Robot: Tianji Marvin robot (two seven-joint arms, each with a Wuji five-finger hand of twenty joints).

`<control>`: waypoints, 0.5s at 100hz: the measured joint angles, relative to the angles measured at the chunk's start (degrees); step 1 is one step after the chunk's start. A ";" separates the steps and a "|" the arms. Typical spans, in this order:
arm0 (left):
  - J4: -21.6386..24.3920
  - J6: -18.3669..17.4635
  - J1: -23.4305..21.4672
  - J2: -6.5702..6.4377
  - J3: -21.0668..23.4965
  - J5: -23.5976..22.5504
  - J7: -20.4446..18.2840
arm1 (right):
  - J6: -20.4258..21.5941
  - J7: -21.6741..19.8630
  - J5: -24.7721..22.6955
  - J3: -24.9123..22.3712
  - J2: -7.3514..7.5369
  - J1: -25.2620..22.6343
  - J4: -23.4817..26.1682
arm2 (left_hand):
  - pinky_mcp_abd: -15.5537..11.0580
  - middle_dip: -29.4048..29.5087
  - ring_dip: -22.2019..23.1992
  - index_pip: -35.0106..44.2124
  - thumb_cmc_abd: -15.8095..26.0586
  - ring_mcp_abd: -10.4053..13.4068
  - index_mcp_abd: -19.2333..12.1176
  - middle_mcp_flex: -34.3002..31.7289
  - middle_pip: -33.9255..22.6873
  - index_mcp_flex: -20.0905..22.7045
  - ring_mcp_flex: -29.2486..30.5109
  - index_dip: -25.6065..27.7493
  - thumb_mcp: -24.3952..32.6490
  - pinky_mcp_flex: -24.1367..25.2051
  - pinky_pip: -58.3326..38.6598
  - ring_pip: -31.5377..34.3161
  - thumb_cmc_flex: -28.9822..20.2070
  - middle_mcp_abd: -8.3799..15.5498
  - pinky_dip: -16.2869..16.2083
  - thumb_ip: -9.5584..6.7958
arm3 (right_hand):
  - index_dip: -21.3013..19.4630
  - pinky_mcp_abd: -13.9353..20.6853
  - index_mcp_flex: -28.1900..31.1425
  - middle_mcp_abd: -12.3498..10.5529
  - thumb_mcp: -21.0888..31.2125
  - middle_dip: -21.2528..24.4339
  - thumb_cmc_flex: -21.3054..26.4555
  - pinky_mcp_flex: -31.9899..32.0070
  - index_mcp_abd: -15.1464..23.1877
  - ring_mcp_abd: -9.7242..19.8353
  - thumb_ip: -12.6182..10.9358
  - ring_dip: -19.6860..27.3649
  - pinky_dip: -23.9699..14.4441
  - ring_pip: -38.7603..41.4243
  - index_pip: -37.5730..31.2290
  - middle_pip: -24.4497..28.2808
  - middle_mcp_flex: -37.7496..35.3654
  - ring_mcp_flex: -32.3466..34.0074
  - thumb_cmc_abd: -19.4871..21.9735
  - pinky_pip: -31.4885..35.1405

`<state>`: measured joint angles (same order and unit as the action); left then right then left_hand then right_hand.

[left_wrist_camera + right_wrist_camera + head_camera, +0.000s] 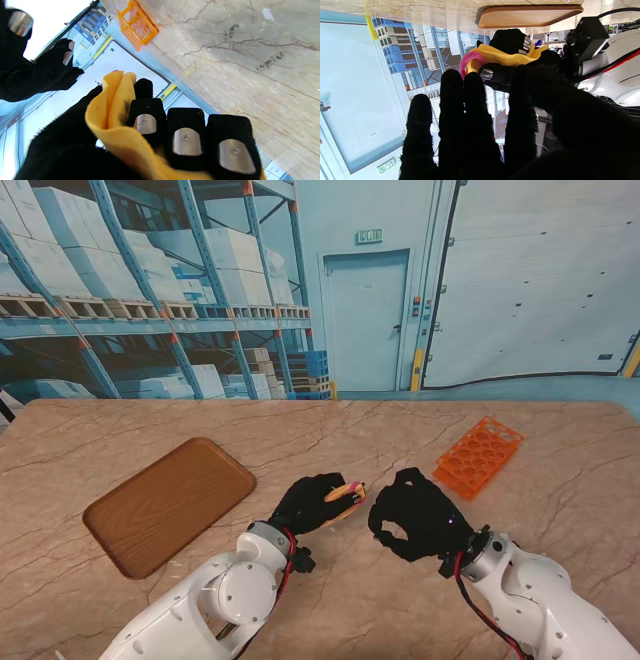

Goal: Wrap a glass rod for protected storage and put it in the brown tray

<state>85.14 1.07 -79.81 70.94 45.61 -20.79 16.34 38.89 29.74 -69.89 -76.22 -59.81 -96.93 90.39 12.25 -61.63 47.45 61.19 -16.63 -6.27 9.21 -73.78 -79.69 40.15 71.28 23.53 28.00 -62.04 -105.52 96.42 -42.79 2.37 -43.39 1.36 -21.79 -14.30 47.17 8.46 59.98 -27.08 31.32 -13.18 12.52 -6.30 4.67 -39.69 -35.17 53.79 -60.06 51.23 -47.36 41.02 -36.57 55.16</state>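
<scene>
My left hand [312, 502] is shut on a yellow cloth bundle [345, 498] at the table's middle, lifted off the surface. The bundle [117, 117] is folded over my fingers [186, 136]; a pink band [470, 58] rings its free end. The glass rod itself is hidden inside the cloth. My right hand [418, 515] hovers just to the right of the bundle [505, 56], fingers curled and apart, holding nothing. The brown tray [168, 502] lies flat on the left of the table, also seen as the brown tray [530, 16] beyond the bundle.
An orange test-tube rack [478, 455] lies on the table to the far right, and shows as the orange rack [137, 23] in the left wrist view. Marbled table surface [330, 430] stretches around both hands.
</scene>
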 measured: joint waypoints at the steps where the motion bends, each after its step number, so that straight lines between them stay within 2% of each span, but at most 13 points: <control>1: 0.00 0.01 0.00 0.00 0.00 0.00 -0.03 | 0.04 -0.02 0.00 0.02 0.02 0.07 0.00 | 0.00 0.00 0.00 -0.01 0.00 0.00 0.01 0.00 0.00 0.15 0.00 0.00 0.00 0.00 0.00 0.00 -0.10 0.00 -0.08 0.00 | 0.00 0.00 0.00 0.00 0.00 0.00 0.00 0.00 0.04 0.00 0.00 0.00 0.00 0.00 0.00 0.00 0.00 0.00 0.00 0.00; 11: 0.01 0.01 0.01 -0.01 -0.02 0.01 -0.20 | 0.20 -0.08 -0.09 0.14 0.10 0.77 -0.05 | -0.04 -0.01 0.00 -0.52 -0.02 0.01 0.01 0.00 0.00 -0.41 0.00 0.00 -0.06 0.00 0.00 0.00 -0.92 0.02 -0.70 0.06 | -0.01 0.00 0.00 -0.07 -0.02 0.00 -0.01 0.00 0.23 0.07 0.00 0.00 0.00 0.00 0.00 0.00 0.00 0.00 -0.03 0.00; 13: 0.01 -0.02 0.01 -0.01 -0.02 0.01 -0.21 | 0.17 -0.06 -0.16 0.14 0.11 0.86 -0.06 | -0.04 -0.01 0.00 -0.54 -0.02 0.01 0.01 0.00 0.00 -0.41 0.00 0.00 -0.10 0.00 0.00 0.00 -1.00 0.02 -0.79 1.10 | -0.01 0.00 0.00 -0.07 -0.02 0.00 -0.01 0.00 0.23 0.07 0.00 0.00 0.00 0.00 0.00 0.00 0.00 0.00 -0.03 0.00; 18: 0.01 -0.18 0.01 -0.03 -0.02 0.01 -0.21 | -0.38 0.22 -0.64 0.13 0.16 0.98 -0.07 | -0.04 -0.01 0.00 -0.55 -0.02 0.01 -0.11 0.00 0.00 -0.41 0.00 0.00 -0.68 0.00 0.00 0.00 -1.65 0.04 -1.10 1.15 | -0.02 0.00 0.00 -0.11 -0.02 0.00 -0.01 -0.01 0.23 0.12 0.00 0.00 0.00 0.00 0.00 0.00 0.00 0.00 -0.03 0.00; 33: 0.07 -0.62 -0.03 -0.07 0.09 0.19 -0.38 | -6.80 0.78 -0.50 -0.29 0.14 0.51 -0.01 | -0.06 -0.01 0.00 -0.57 0.07 0.01 -1.36 0.00 0.00 -0.40 0.00 -0.07 -2.05 0.00 0.00 0.00 -2.27 0.23 -1.35 1.15 | -0.03 0.00 -0.03 -0.13 -0.62 0.00 -0.01 -0.09 0.28 0.19 0.00 0.00 0.00 0.00 0.00 0.00 -0.01 0.00 -0.03 0.00; 40: 0.15 -0.98 -0.07 -0.13 0.13 0.23 -0.64 | -7.59 -1.56 5.29 -0.90 -0.36 0.07 -0.14 | -0.06 -0.01 0.00 -0.57 0.10 0.01 -1.39 0.00 0.00 -0.40 0.00 -0.07 -2.14 0.00 0.00 0.00 -2.27 0.24 -1.36 1.15 | -0.02 0.00 -0.59 -0.13 -1.37 0.00 -0.02 -0.11 0.52 0.20 0.00 0.00 0.00 0.00 0.00 0.00 -0.01 0.00 0.62 0.00; 50: 0.27 -1.70 -0.13 -0.24 0.14 0.22 -0.73 | -9.29 -8.68 16.80 -1.69 -1.77 -0.52 -0.30 | -0.07 -0.01 0.00 -0.58 0.81 0.01 -1.40 0.00 -0.01 -0.37 0.00 -0.07 -2.69 0.00 0.00 0.00 -2.27 0.64 -1.37 1.15 | -0.18 0.00 -5.65 -0.13 -3.45 -0.01 -1.78 -0.12 1.03 0.41 -0.07 0.00 0.00 -0.24 0.68 -0.01 2.21 -0.95 1.11 0.00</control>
<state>85.42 -0.63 -79.94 70.70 45.75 -20.57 15.61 29.59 21.06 -53.09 -77.91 -61.58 -97.45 90.09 12.18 -61.64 47.45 60.61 -15.82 -6.26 7.81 -73.79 -79.70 39.78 71.28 23.46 25.31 -62.04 -105.52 96.42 -45.05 3.01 -44.76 2.50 -21.97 -14.30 41.51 8.33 56.54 -27.09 29.54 -13.30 13.55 -5.89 4.61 -39.69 -35.17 53.55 -59.38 51.22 -45.15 40.07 -35.47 55.16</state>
